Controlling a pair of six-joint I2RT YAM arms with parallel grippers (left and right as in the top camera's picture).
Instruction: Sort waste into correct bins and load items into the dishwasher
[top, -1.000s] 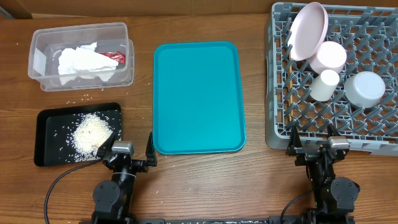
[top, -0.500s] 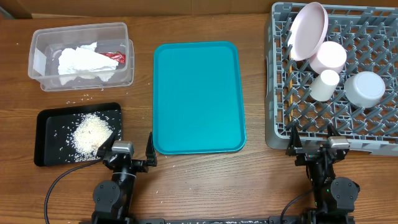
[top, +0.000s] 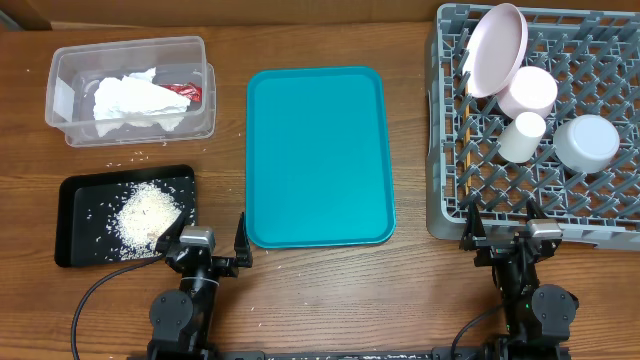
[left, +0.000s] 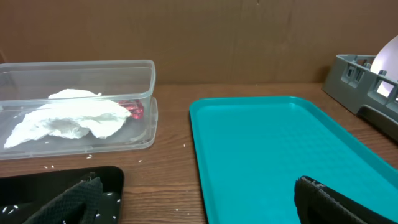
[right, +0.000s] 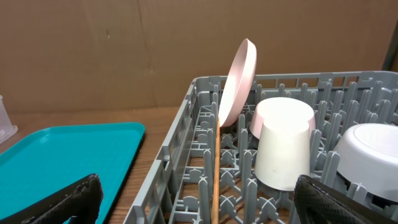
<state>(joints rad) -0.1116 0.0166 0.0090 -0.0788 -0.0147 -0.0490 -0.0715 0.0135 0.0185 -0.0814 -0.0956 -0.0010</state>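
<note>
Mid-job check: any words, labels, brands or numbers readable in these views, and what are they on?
No readable text in any view.
Red snack wrapper in the clear tub: any print is too small and blurred to read.
Teal tray, black tray, dish rack: no markings visible.

I can read no text, brand, number or sign in any of my three views. The likeliest carrier is the red snack wrapper (top: 186, 92) lying in the clear tub (top: 128, 44). It shows too small and too crumpled for me to make out any lettering, whether from overhead or from the left wrist camera. A pale patch (top: 63, 98) on the tub's left wall may be a label; I cannot tell, and nothing on it is legible.
</note>
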